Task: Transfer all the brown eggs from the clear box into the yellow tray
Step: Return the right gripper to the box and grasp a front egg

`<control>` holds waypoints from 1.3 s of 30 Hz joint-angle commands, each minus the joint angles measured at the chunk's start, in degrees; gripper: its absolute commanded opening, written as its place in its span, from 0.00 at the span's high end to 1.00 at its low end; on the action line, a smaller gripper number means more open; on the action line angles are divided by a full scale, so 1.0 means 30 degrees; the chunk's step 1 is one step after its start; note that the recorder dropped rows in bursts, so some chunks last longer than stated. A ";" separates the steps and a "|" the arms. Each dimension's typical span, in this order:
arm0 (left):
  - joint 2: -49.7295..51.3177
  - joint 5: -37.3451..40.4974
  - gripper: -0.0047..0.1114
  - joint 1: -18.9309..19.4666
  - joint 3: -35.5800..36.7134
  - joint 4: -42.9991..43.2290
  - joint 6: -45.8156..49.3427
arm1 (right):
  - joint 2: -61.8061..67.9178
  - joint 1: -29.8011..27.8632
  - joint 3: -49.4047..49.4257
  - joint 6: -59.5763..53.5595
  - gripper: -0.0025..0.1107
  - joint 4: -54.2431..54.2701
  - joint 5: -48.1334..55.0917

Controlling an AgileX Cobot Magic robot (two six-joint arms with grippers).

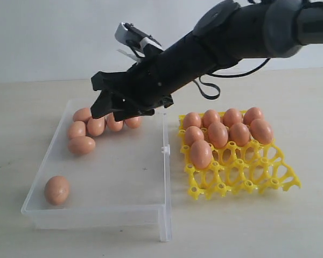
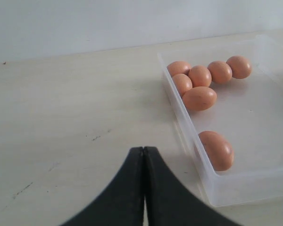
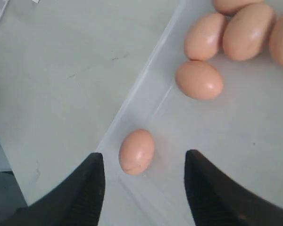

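Right fingers (image 1: 109, 106): half open, nothing held. Hanging above the far half of the clear box (image 1: 97, 215), not touching the eggs below. In the right wrist view, lone brown egg (image 3: 137, 151) framed between the two tips. Probably the next target, but not certain, with the cluster of six brown eggs (image 1: 96, 127) right under the arm in the exterior view. Left fingers (image 2: 144, 188): pressed shut, empty, over the table (image 2: 61, 117) beside the box.

Count: seven eggs in the box, nine seated in the yellow tray (image 1: 207, 189), i.e. two far rows full plus one cup in the third. Just past halfway.

Step in hand, as a judgement: approach for the next pick.

Next move:
- Lower toward the near left corner of the box, straddle one egg across its narrow axis, close softly.
- Lone egg just beside the box wall near a corner, so little room for the outer finger. Risk of nudging the egg or catching the wall.
- Lift over the wall with the clasp (image 1: 164, 150).
- Set down into a free cup beside the single third-row egg.
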 commanded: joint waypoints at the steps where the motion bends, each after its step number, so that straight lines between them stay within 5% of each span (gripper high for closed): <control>1: -0.0107 -0.0185 0.96 -0.0083 -0.0077 -0.0054 0.0008 | 0.1902 0.1148 -0.2203 0.0352 0.54 -0.0811 0.0012; 6: -0.0107 -0.0185 0.96 -0.0083 -0.0077 -0.0054 0.0008 | 0.3946 0.2575 -0.5005 0.3483 0.56 -0.7923 0.0336; 14: -0.0107 -0.0185 0.96 -0.0083 -0.0077 -0.0054 0.0008 | 0.6276 0.2862 -0.8766 0.2356 0.56 -1.1584 0.2271; 23: -0.0107 -0.0185 0.96 -0.0083 -0.0077 -0.0054 0.0008 | 0.7917 0.3645 -1.0862 0.4975 0.56 -0.6733 0.4068; 39: -0.0107 -0.0185 0.96 -0.0083 -0.0077 -0.0054 0.0008 | 0.9431 0.3885 -1.0953 0.7994 0.56 -0.6266 0.3992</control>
